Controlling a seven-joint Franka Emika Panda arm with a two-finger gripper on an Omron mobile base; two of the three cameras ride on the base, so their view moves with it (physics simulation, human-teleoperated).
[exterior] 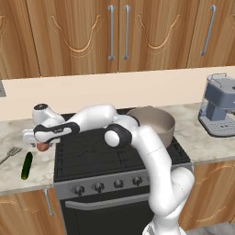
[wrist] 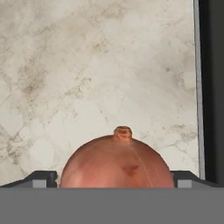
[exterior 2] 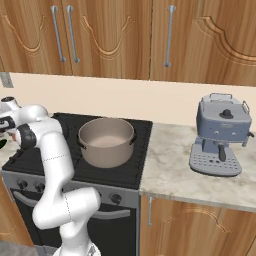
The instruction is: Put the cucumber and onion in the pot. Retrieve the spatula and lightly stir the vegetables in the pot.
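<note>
gripper (wrist: 116, 178) wide open, a finger each side of onion (wrist: 117, 162) on marbled counter (wrist: 87, 70); grip unconfirmed. no legible writing. wooden cabinets (exterior: 78, 36) above black stove (exterior: 92, 156).

Reddish-orange onion (wrist: 117, 161), glossy, faint darker streaks. Dark green cucumber (exterior: 27, 165). Silvery slotted spatula (exterior: 11, 153). Beige-grey pot (exterior 2: 106, 141), pale inside, dark handles. Black stove (exterior: 92, 158). Cream marble counter (wrist: 96, 70), brownish veins. Blue-grey coffee machine (exterior 2: 221, 135). Brown wood-grain cabinets (exterior: 78, 32), silver handles.
</note>
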